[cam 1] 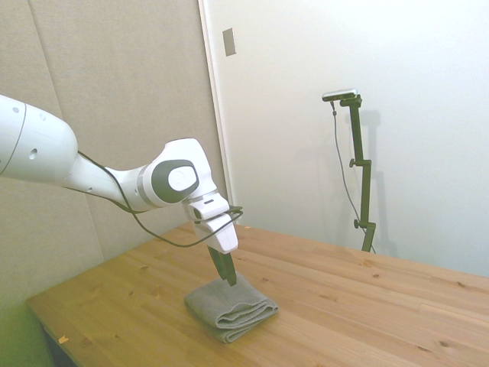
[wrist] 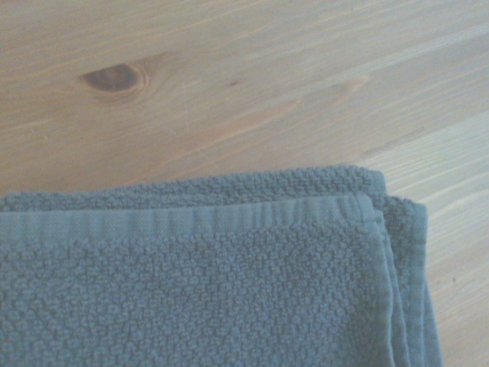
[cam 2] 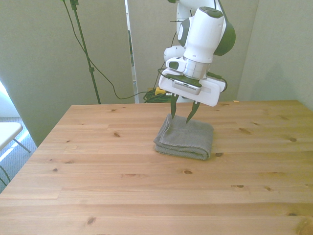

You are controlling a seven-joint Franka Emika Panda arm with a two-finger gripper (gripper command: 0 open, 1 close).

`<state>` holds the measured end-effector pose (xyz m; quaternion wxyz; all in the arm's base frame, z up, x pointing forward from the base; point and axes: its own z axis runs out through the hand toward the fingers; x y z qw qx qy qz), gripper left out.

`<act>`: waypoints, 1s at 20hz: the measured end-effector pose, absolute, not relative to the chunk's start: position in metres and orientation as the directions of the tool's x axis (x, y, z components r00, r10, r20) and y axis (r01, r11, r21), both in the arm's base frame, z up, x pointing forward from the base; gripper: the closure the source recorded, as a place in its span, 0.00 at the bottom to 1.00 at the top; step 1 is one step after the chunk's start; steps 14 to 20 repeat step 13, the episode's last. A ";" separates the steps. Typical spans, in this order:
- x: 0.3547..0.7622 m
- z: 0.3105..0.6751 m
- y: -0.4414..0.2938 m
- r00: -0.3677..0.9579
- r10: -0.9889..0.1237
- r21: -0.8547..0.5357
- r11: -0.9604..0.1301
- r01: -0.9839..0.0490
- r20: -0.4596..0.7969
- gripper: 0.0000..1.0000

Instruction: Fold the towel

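Here, a grey towel (cam 2: 186,137) lies folded into a thick, layered rectangle on a wooden table (cam 2: 122,186). It sits near the middle of the table's width and closer to the far edge than to the near edge in the front view, well in from every corner. Its rounded fold edges face the left side of the table in the front view, stacked one above another. In the side view the towel (cam 1: 231,307) looks like a soft pad with a bulging fold along one side.

A white robot arm (cam 1: 92,172) reaches over the table. Its gripper (cam 2: 182,115) points almost straight down, and the two dark fingers (cam 2: 172,108) stand spread apart with a clear gap between them. Their tips are just at the towel's far edge, toward the front view's left end of that edge. Whether the tips touch the cloth cannot be told; nothing is held between them.

The wrist view shows one corner of the towel (wrist: 229,290) from close by: a bumpy woven surface, a flat hemmed border, and further layers peeking out beneath. Bare table wood (wrist: 244,84) with a dark knot (wrist: 113,76) lies beside it.

No containers are on the table.
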<state>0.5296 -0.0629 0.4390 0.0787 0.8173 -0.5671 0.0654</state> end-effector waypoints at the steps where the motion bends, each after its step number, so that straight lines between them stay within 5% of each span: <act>1: 0.526 0.441 -0.064 0.359 -0.916 0.061 -0.354 -0.933 0.177 0.00; 13: 0.384 0.451 -0.011 0.616 -0.783 0.020 -0.617 -0.787 0.093 0.00; 20: 0.384 0.451 -0.011 0.616 -0.783 0.020 -0.617 -0.787 0.093 0.00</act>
